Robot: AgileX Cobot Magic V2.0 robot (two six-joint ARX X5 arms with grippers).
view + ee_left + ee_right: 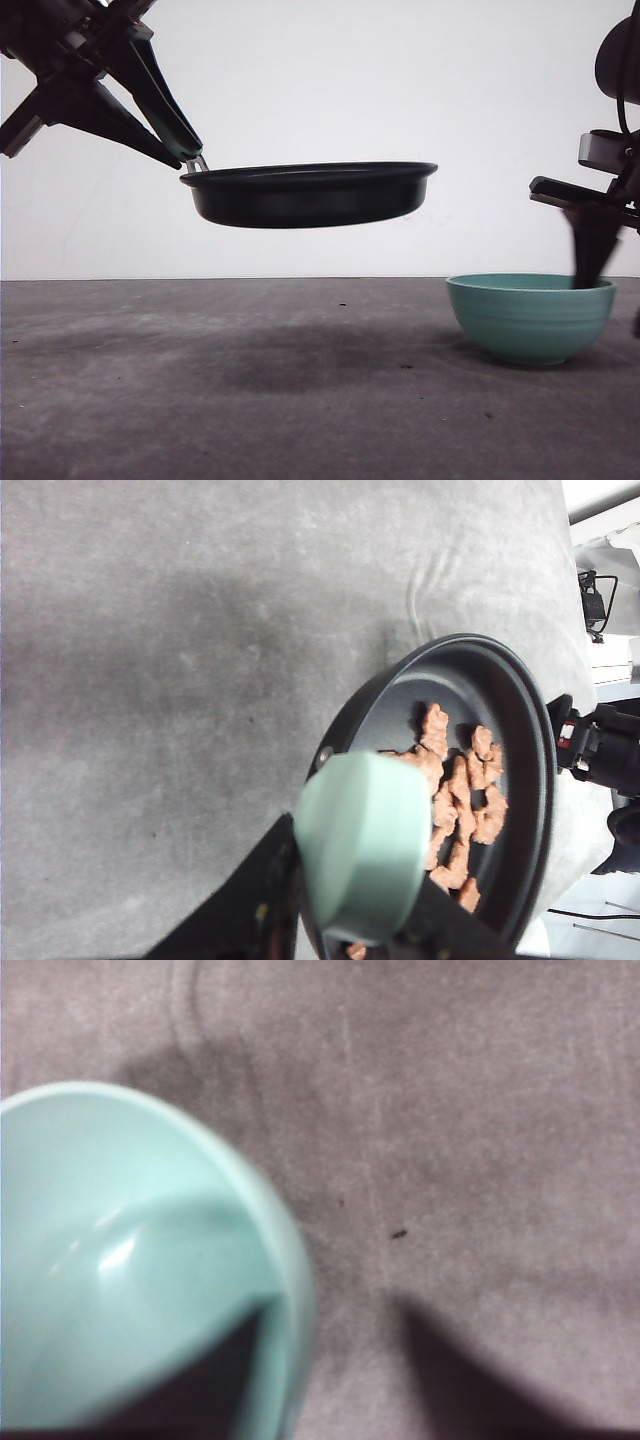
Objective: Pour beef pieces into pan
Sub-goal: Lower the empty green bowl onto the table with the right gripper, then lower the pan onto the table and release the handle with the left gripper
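left gripper [185,152] is clamped on the handle [362,845] of the pan [310,193], held level in the air well above the table [250,380]. beef pieces [460,810] already lie in the pan, and the bowl [530,316] looks empty in the right wrist view, so the pour seems done. right gripper [592,262] sits at the bowl's rim, one finger inside and one outside; i can't tell if it grips or has let go. next call: lower the pan flat so no meat slides over the low edge. open table under and left of the pan, bowl close by on the right.
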